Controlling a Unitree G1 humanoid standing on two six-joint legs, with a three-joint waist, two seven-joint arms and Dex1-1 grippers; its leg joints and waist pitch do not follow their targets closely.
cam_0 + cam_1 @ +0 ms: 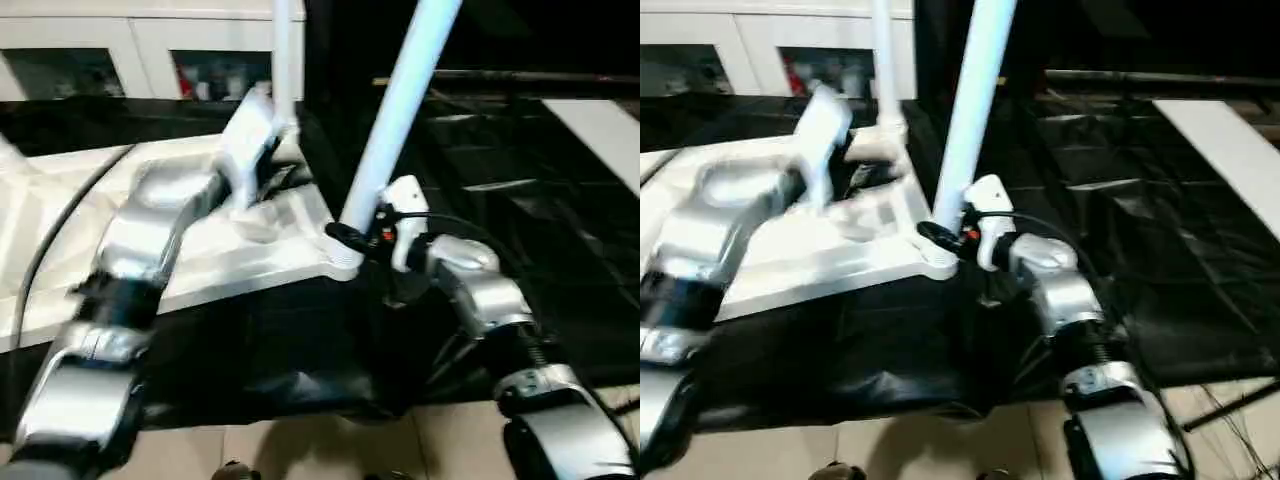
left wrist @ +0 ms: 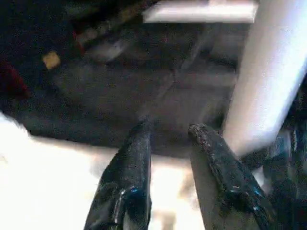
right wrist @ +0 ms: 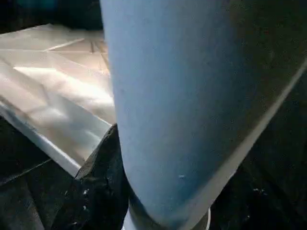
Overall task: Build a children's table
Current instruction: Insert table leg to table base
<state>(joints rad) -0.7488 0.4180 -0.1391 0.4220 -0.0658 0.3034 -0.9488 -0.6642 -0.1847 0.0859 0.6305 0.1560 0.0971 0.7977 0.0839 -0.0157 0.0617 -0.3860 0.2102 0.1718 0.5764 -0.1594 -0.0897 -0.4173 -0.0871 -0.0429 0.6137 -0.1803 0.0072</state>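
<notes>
Our right gripper (image 1: 345, 238) clamps the near leg (image 1: 395, 115) at its corner socket on the upturned tabletop (image 1: 250, 255); our left gripper (image 2: 168, 139) hangs part-open, empty. Another leg (image 1: 284, 55) stands fitted; others remain, we judge.

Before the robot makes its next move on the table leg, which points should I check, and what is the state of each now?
1. Near leg seated in corner socket: cannot tell, it leans.
2. Right gripper closed on near leg at its base: ok.
3. Left gripper free, jaws apart, holding nothing: ok.
4. Far leg upright in its socket: ok.
5. Tabletop lying underside up on the black sheet: ok.
</notes>
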